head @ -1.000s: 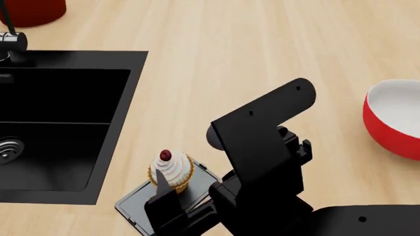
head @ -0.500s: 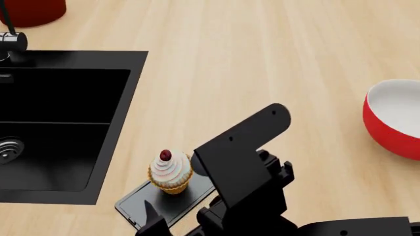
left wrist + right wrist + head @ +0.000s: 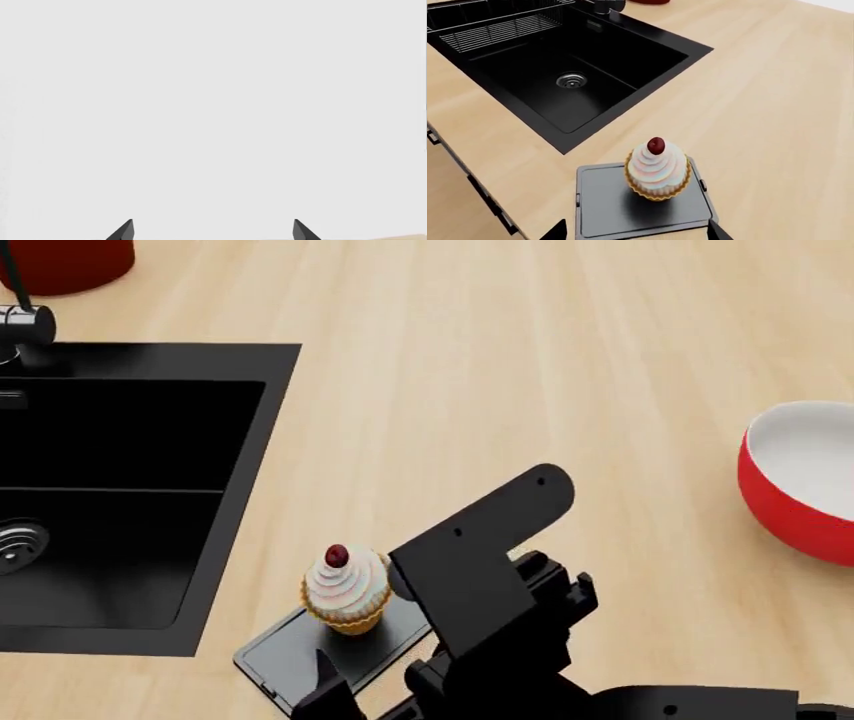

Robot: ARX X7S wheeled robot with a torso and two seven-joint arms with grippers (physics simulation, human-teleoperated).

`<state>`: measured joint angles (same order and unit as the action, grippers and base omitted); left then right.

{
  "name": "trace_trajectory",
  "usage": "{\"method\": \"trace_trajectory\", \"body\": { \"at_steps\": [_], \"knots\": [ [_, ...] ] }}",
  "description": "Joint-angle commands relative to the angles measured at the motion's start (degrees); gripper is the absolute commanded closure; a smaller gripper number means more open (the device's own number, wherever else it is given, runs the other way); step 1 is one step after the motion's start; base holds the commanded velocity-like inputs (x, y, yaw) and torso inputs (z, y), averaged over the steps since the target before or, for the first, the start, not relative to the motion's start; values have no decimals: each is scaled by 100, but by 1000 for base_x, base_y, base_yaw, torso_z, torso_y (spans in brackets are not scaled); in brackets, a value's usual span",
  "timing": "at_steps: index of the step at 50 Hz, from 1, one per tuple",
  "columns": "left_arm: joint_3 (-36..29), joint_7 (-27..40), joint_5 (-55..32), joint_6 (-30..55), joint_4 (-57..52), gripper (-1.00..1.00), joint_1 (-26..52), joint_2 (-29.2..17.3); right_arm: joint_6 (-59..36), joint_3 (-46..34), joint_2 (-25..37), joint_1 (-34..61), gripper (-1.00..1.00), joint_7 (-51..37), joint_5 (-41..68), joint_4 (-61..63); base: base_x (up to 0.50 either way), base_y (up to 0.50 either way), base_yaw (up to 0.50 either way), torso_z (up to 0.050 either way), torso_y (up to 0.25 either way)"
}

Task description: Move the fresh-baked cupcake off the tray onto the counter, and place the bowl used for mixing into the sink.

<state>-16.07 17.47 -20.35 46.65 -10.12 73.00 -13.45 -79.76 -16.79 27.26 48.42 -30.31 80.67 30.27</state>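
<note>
- Golden-wrapped cupcake (image 3: 346, 590) stands upright on the tray (image 3: 287, 651), at the tray's far right part, with white frosting and a dark cherry on top.
- Tray lies flat on the counter (image 3: 534, 360), near the front edge, just beside the near right corner of the sink (image 3: 120, 490).
- Right gripper (image 3: 635, 231) is released: in the right wrist view its two fingertips (image 3: 554, 231) stand wide apart at the near edge of the tray and hold nothing. The cupcake is a little beyond them, not touched.
- Seen from the head, the black right arm (image 3: 487, 580) rises just right of the cupcake and covers part of the tray.
- Left gripper (image 3: 212, 231) is open too: two dark tips show well apart against a plain pale background, with nothing between them.
- Red bowl (image 3: 801, 480), white inside, sits upright on the counter at the right, well apart from the tray and partly cut by the picture edge.
- Sink is black, at the left, with a round metal drain (image 3: 571, 79) and a wire rack (image 3: 500, 31) at its far side.
- Red pot (image 3: 67, 262) shows at the far left corner, behind the faucet (image 3: 20, 315).
</note>
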Motion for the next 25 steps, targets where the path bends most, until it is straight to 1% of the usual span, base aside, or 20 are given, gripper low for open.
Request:
{"method": "trace_trajectory", "body": {
  "at_steps": [1, 20, 25],
  "knots": [
    [-11, 17, -35, -27, -23, -100, -67, -14, 14, -211, -1, 111, -100, 20, -250, -134, 0, 0, 0, 0, 0],
    [-42, 63, -64, -29, -132, -100, -77, -59, 49, -248, 17, 75, -100, -59, -209, -171, 0, 0, 0, 0, 0],
    [135, 119, -152, -70, -100, -100, -106, -20, 67, -179, -18, 72, -100, -191, 27, -186, 0, 0, 0, 0, 0]
  ]
}}
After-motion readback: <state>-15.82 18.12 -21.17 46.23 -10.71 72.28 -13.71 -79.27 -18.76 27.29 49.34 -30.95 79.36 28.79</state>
